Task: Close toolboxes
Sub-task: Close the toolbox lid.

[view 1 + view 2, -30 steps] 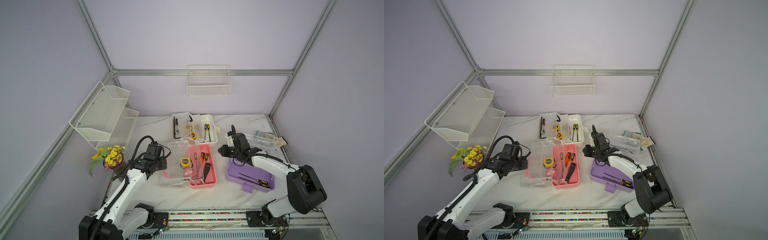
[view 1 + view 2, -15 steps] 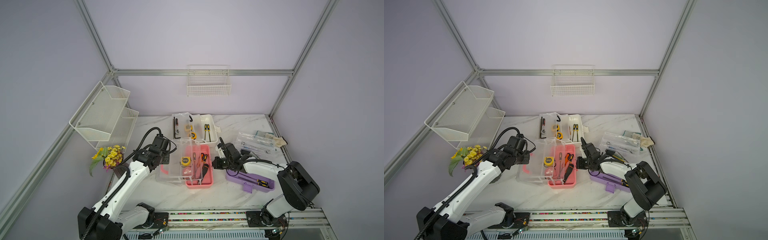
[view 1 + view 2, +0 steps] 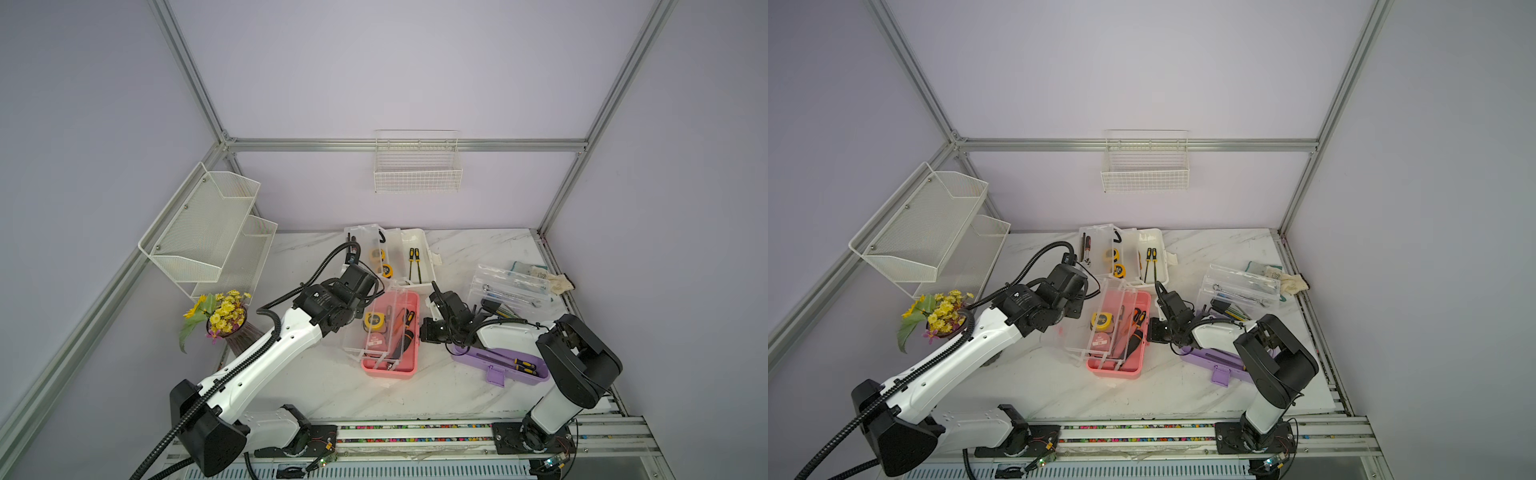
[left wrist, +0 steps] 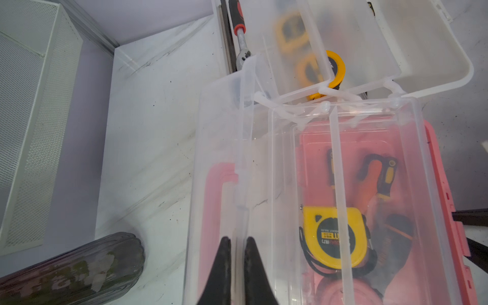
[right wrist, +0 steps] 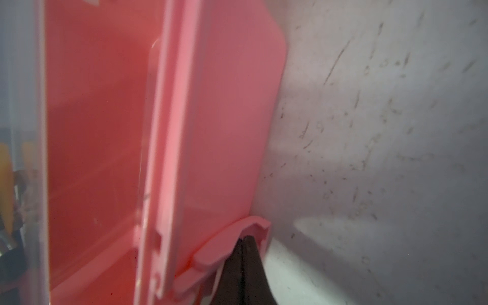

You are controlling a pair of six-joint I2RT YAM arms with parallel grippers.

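Toolboxes lie open in both top views. The pink box (image 3: 388,370) sits mid-table with its clear lid (image 3: 353,340) part-raised on its left side. The white box (image 3: 424,245) is behind it, and the purple box (image 3: 536,376) is to its right. The left gripper (image 3: 363,301) is at the lid and the right gripper (image 3: 420,332) is against the pink box's right wall. How either pair of jaws stands cannot be read from here.

The left wrist view shows what those miss: the left gripper (image 4: 237,241) is pinched on a thin raised rib of the lid. The lid is tilted above the pink box, and a tape measure (image 4: 334,237) shows through it.

The right wrist view shows the right gripper (image 5: 244,245) with its jaws pressed together and holding nothing. Its tips are tucked under the pink latch (image 5: 227,248) on the box's outer wall, just above the table (image 5: 369,132).
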